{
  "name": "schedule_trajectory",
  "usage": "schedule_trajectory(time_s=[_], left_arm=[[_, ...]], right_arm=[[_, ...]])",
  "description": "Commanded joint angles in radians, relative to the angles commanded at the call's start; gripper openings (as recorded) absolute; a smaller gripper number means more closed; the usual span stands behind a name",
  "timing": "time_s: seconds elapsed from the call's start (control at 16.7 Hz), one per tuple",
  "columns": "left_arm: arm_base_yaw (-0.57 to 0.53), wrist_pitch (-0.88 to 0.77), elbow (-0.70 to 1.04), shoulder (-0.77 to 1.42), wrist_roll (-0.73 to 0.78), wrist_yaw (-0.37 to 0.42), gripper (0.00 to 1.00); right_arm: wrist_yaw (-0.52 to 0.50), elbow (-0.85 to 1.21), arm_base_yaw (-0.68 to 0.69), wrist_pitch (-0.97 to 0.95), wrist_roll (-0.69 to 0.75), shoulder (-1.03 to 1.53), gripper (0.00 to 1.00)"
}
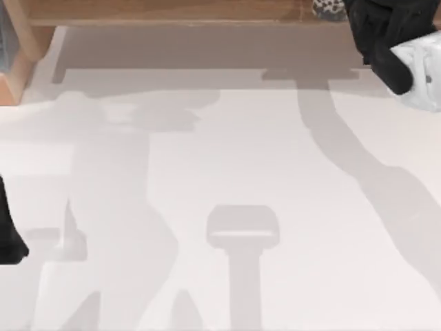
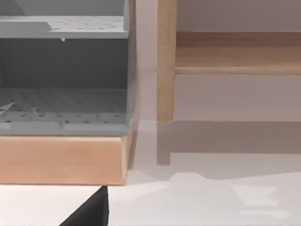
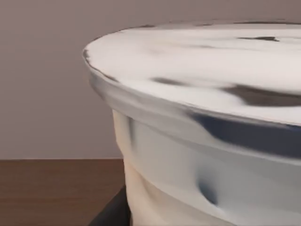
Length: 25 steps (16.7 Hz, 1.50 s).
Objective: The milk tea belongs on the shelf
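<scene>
Up at the right of the top view, the milk tea [image 1: 422, 76] is high at the shelf [image 1: 165, 10], beside my right arm's black gripper [image 1: 386, 41]. From the right wrist view the milk tea [image 3: 197, 117] is very close: a white lid with grey reflections, a clear rim below it, and creamy beige drink behind the plastic wall. The bottom of the cup is cut off, so the pearls cannot be made out. A dark finger [image 3: 110, 214] lies against the cup's lower wall, which suggests the right gripper is clasped on the cup, though the other finger is hidden. Brown wood of the shelf [image 3: 56, 188] lies behind and below the cup; whether the cup rests on it cannot be told.

The milk tea's speckled top shows at the shelf board just left of the right gripper, cut off by the frame edge.

My left arm [image 1: 10, 238] is parked at the table's left edge; I cannot tell its fingers' state. Its wrist view shows a shelf post [image 2: 165, 61], a grey perforated rack [image 2: 63, 84] on a wooden base, and the white table [image 2: 211, 197].
</scene>
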<state>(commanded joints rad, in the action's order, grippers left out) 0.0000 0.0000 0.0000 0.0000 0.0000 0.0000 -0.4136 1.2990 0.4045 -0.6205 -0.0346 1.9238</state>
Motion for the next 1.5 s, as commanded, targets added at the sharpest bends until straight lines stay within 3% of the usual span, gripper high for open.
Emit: schedule_trajectory(time_s=[0.72,1.5], left_arm=[[0.000,0.000,0.000,0.000,0.000,0.000,1.00],[0.000,0.000,0.000,0.000,0.000,0.000,1.00]], right_arm=[[0.032,0.007,-0.052,0.036,0.028,-0.035,0.00],[0.063,0.133,-0.090,-0.009,0.032,0.132,0.00]])
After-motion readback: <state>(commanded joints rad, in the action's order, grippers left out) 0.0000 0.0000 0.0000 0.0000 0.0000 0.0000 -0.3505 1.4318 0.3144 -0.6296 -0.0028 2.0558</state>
